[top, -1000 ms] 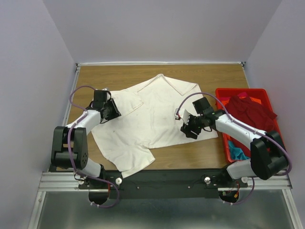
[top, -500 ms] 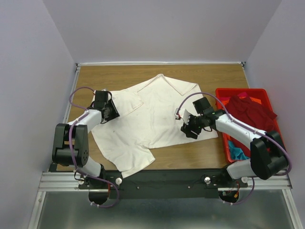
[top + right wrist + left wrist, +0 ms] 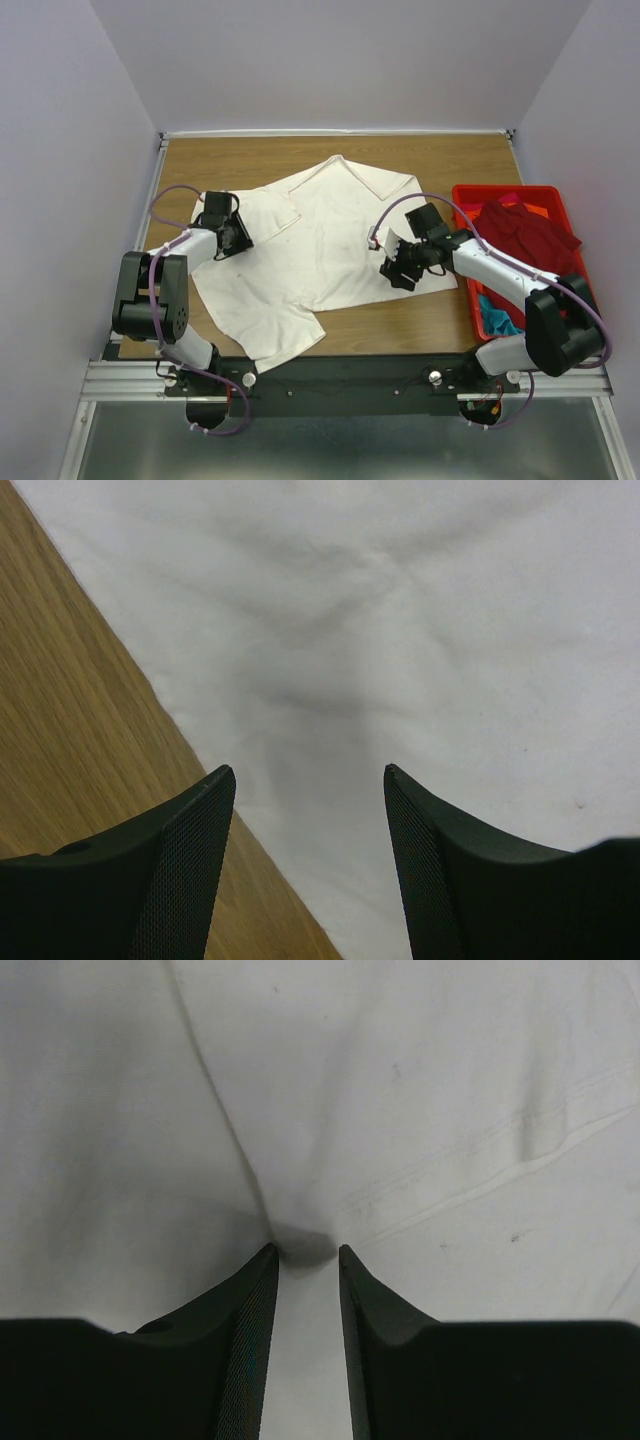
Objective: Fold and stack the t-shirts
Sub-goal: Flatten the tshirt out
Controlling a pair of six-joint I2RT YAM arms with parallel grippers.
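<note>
The red crate (image 3: 462,200) holds at least four t-shirts in a heap: a dark red t-shirt (image 3: 525,235) on top, an orange one (image 3: 538,211) and a magenta one peeking out behind it, and a teal one (image 3: 497,318) at the near end. Another, the cream-white t-shirt (image 3: 320,250), lies spread on the wooden table (image 3: 430,325) just left of the crate. The right arm bends in from the crate side. The right gripper (image 3: 305,770) hangs with its jaws wide apart over the shirt near its front edge. The left gripper (image 3: 305,1250), well left of the crate, is closing on a pucker of that shirt's sleeve. Two arms, one crate, at least five shirts.
</note>
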